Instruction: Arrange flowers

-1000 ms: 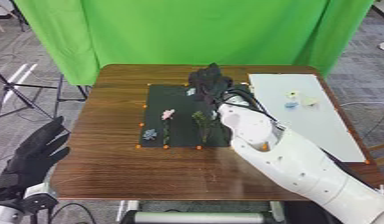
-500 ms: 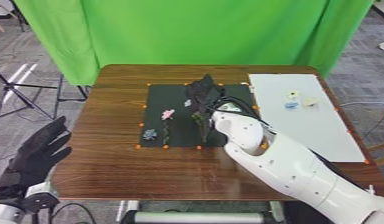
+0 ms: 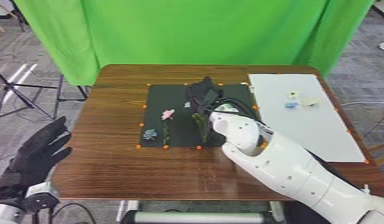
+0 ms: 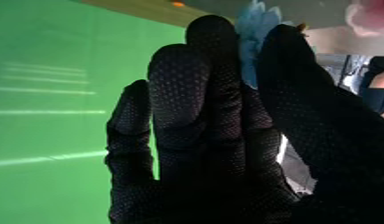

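Observation:
Over the black mat [image 3: 180, 141], my right hand [image 3: 204, 95] is at the upper middle, with a pale blue flower [image 3: 188, 105] at its left side. In the right wrist view my right hand [image 4: 184, 85] pinches the light blue flower [image 4: 251, 40] between thumb and fingers; part of a pink flower [image 4: 371, 17] is beyond. On the mat lie the pink flower [image 3: 167, 114] with its green stem, a blue-grey flower [image 3: 150, 134] at the lower left, and green foliage [image 3: 203, 124] below my right hand. My left hand [image 3: 33, 156] is open beside the table's left edge.
A white board [image 3: 317, 135] on the right side of the table [image 3: 108, 165] carries a yellow flower [image 3: 293, 94], a blue flower [image 3: 291, 105] and a cream flower [image 3: 309, 101]. Orange markers edge the mat. A green curtain [image 3: 206, 32] hangs behind the table.
Over the last second my right hand has moved down toward the mat with the pale blue flower, then shifted only slightly in the last half second. My left hand has stayed still.

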`<state>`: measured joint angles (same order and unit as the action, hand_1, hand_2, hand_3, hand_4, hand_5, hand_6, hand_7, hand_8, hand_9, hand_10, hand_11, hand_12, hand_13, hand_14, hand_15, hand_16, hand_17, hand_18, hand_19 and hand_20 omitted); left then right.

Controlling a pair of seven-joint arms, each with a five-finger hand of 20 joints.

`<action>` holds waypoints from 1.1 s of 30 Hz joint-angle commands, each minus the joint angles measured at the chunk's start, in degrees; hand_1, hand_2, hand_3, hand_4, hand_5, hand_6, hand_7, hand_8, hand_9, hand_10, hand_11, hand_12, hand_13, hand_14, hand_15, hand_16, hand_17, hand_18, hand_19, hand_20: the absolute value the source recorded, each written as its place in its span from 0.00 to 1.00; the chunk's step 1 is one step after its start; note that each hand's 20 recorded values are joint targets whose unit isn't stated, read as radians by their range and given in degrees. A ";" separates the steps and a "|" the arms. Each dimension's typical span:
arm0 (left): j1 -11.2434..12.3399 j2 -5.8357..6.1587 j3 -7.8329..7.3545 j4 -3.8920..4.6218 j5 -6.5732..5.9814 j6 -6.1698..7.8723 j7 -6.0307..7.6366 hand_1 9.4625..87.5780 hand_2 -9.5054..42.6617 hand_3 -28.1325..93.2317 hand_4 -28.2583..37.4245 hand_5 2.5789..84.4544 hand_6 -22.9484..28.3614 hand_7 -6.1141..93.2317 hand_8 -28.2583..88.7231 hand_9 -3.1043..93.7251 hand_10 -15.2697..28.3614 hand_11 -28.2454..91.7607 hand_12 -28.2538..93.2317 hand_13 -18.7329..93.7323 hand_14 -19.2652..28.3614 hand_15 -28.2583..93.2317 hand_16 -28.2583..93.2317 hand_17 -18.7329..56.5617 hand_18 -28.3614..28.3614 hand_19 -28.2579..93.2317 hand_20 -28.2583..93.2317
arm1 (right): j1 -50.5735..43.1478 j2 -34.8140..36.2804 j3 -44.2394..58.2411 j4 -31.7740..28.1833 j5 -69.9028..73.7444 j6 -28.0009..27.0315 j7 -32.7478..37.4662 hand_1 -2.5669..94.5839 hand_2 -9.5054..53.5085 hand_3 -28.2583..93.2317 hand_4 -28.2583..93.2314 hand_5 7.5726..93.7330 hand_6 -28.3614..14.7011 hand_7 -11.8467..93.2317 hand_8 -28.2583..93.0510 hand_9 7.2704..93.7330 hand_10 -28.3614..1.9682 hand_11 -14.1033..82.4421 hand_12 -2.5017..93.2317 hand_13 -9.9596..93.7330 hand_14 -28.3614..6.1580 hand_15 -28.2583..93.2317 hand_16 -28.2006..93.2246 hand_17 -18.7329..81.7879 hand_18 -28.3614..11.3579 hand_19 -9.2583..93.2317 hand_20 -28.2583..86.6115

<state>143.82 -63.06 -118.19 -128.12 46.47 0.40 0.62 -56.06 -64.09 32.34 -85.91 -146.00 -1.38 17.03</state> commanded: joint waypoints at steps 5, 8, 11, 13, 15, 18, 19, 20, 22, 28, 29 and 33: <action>0.15 0.03 0.05 0.13 -0.29 0.04 -0.60 0.19 0.14 0.80 0.02 0.23 0.46 0.24 0.16 0.19 0.53 0.31 0.41 0.26 0.63 0.34 0.31 0.08 0.79 0.51 0.32 | 0.60 -0.69 0.22 0.90 -2.50 -3.01 1.02 0.46 0.00 0.93 0.00 0.63 0.72 0.59 0.20 0.82 0.75 0.33 0.55 0.73 0.71 0.72 0.52 0.37 0.24 0.80 0.69; 0.18 0.02 0.10 0.13 -0.28 0.10 -0.64 0.20 0.14 0.80 0.02 0.23 0.46 0.24 0.16 0.19 0.53 0.31 0.41 0.26 0.63 0.34 0.31 0.08 0.79 0.51 0.32 | 0.57 -0.79 0.24 0.99 -2.67 -2.95 0.97 0.45 0.00 0.93 0.00 0.60 0.71 0.59 0.20 0.78 0.75 0.34 0.53 0.72 0.71 0.72 0.52 0.36 0.24 0.79 0.70; 0.14 -0.02 0.07 0.17 -0.29 -0.04 -0.68 0.20 0.14 0.80 0.02 0.23 0.46 0.24 0.16 0.19 0.53 0.31 0.41 0.26 0.63 0.34 0.31 0.08 0.79 0.51 0.32 | 0.57 -0.88 0.18 1.04 -2.82 -3.03 0.97 0.44 0.00 0.93 0.00 0.57 0.71 0.57 0.19 0.74 0.73 0.36 0.50 0.69 0.70 0.73 0.51 0.36 0.24 0.79 0.70; 0.05 -0.15 0.02 0.16 -0.22 -0.12 -0.80 0.20 0.15 0.80 0.02 0.23 0.46 0.24 0.16 0.19 0.53 0.31 0.41 0.26 0.63 0.34 0.31 0.08 0.79 0.51 0.32 | 0.59 -0.95 0.14 0.97 -3.06 -3.35 1.08 0.43 0.00 0.94 0.00 0.56 0.71 0.56 0.20 0.72 0.72 0.38 0.47 0.68 0.69 0.74 0.51 0.36 0.24 0.79 0.70; -0.02 -0.43 -0.03 0.13 -0.02 -0.29 -0.85 0.20 0.15 0.80 0.02 0.23 0.46 0.24 0.16 0.19 0.53 0.31 0.41 0.26 0.63 0.34 0.31 0.08 0.79 0.51 0.32 | 0.44 -1.05 0.33 0.80 -3.11 -3.82 1.01 0.42 0.00 0.95 0.00 0.55 0.71 0.53 0.19 0.69 0.71 0.42 0.44 0.67 0.69 0.74 0.50 0.35 0.24 0.79 0.70; -0.09 -0.42 0.02 0.19 -0.06 -0.25 -0.95 0.20 0.15 0.80 0.02 0.23 0.46 0.24 0.16 0.19 0.53 0.31 0.41 0.26 0.63 0.34 0.31 0.08 0.79 0.51 0.32 | 0.16 -1.16 0.77 0.48 -3.16 -4.97 0.89 0.41 0.00 0.96 0.00 0.54 0.71 0.50 0.14 0.65 0.70 0.46 0.39 0.65 0.68 0.75 0.49 0.34 0.24 0.79 0.70; -0.07 -0.45 0.00 0.18 -0.06 -0.28 -0.94 0.20 0.15 0.80 0.02 0.23 0.46 0.24 0.16 0.19 0.53 0.31 0.41 0.26 0.63 0.34 0.31 0.08 0.79 0.51 0.32 | 0.20 -1.15 0.68 0.50 -2.93 -4.89 0.92 0.40 0.00 0.96 0.00 0.53 0.71 0.49 0.10 0.64 0.69 0.47 0.37 0.65 0.67 0.75 0.48 0.34 0.24 0.79 0.70; -0.16 -0.42 0.06 0.22 -0.02 -0.27 -0.95 0.20 0.15 0.80 0.02 0.23 0.46 0.24 0.16 0.19 0.53 0.31 0.41 0.26 0.63 0.34 0.31 0.08 0.79 0.51 0.32 | 0.19 -1.17 0.61 0.42 -2.95 -5.09 1.25 0.40 0.00 0.96 0.00 0.53 0.72 0.49 0.08 0.64 0.68 0.48 0.37 0.65 0.66 0.75 0.48 0.34 0.24 0.79 0.70; -0.15 -0.44 0.10 0.21 -0.03 -0.30 -0.95 0.20 0.15 0.80 0.02 0.23 0.46 0.24 0.16 0.19 0.53 0.31 0.41 0.26 0.63 0.34 0.31 0.08 0.79 0.51 0.32 | 0.24 -1.14 0.58 0.43 -3.17 -5.59 1.23 0.39 0.00 0.97 0.00 0.53 0.72 0.49 0.07 0.63 0.67 0.50 0.35 0.64 0.65 0.76 0.46 0.34 0.23 0.79 0.70; 0.07 -0.28 0.07 0.19 -0.22 -0.15 -0.84 0.20 0.15 0.80 0.02 0.23 0.46 0.24 0.16 0.19 0.53 0.31 0.41 0.26 0.63 0.34 0.31 0.08 0.79 0.51 0.32 | 0.01 -0.72 1.18 -0.06 -3.78 -7.48 1.19 0.38 0.00 0.97 0.00 0.52 0.71 0.49 0.07 0.61 0.65 0.51 0.33 0.63 0.64 0.77 0.44 0.33 0.23 0.78 0.70; 0.11 -0.31 0.12 0.17 -0.20 0.01 -0.68 0.20 0.15 0.80 0.02 0.23 0.46 0.24 0.16 0.19 0.53 0.31 0.41 0.26 0.63 0.34 0.31 0.08 0.79 0.51 0.32 | -0.08 -0.60 1.46 -0.24 -3.72 -7.73 1.17 0.38 0.00 0.97 0.00 0.52 0.71 0.49 0.07 0.61 0.65 0.52 0.33 0.63 0.64 0.77 0.44 0.33 0.23 0.78 0.70; 0.28 -0.47 -0.05 0.04 -0.18 -0.07 -0.67 0.20 0.15 0.80 0.02 0.23 0.46 0.24 0.16 0.19 0.53 0.31 0.41 0.26 0.63 0.34 0.31 0.08 0.79 0.51 0.32 | -1.30 -0.02 4.25 -2.53 -1.99 -8.22 2.08 0.37 0.00 0.98 0.00 0.50 0.70 0.48 0.07 0.59 0.64 0.52 0.32 0.62 0.63 0.77 0.43 0.32 0.23 0.78 0.70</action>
<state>143.42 -63.15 -118.11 -128.05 46.46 0.40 0.14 -56.20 -64.89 33.26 -85.47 -148.64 -8.24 17.94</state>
